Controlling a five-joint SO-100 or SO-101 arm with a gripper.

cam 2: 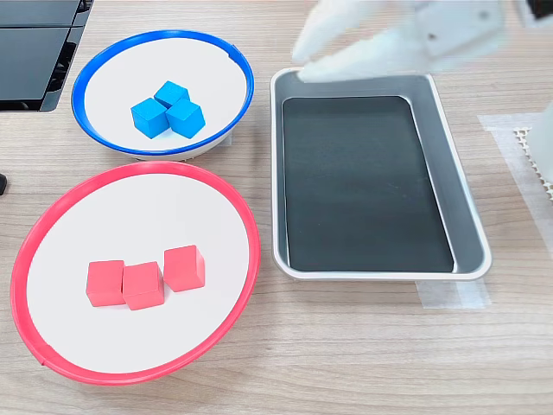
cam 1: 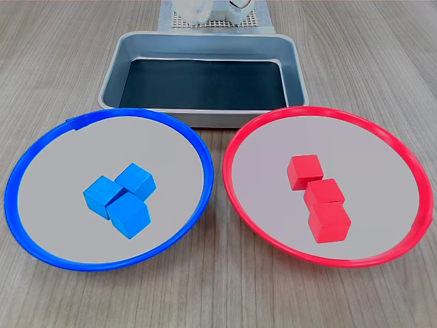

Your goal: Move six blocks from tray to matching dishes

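Three blue blocks point(cam 1: 119, 198) sit in the blue dish point(cam 1: 41, 232), three red blocks point(cam 1: 317, 198) in the red dish point(cam 1: 403, 239); claw point(cam 2: 302, 62) spread, holding nothing, above the tray point(cam 2: 471, 233).

The rectangular silver metal tray with a black bottom point(cam 1: 109, 78) is seen bare inside, only its raised rim standing around the open floor. In the second exterior view, the blurred white gripper point(cam 2: 304, 67) is held above its far end. The centres of the blue-rimmed round plate point(cam 1: 41, 157) and red-rimmed round plate point(cam 1: 382, 140) are occupied by clustered cubes; wide bare rings are left around them.
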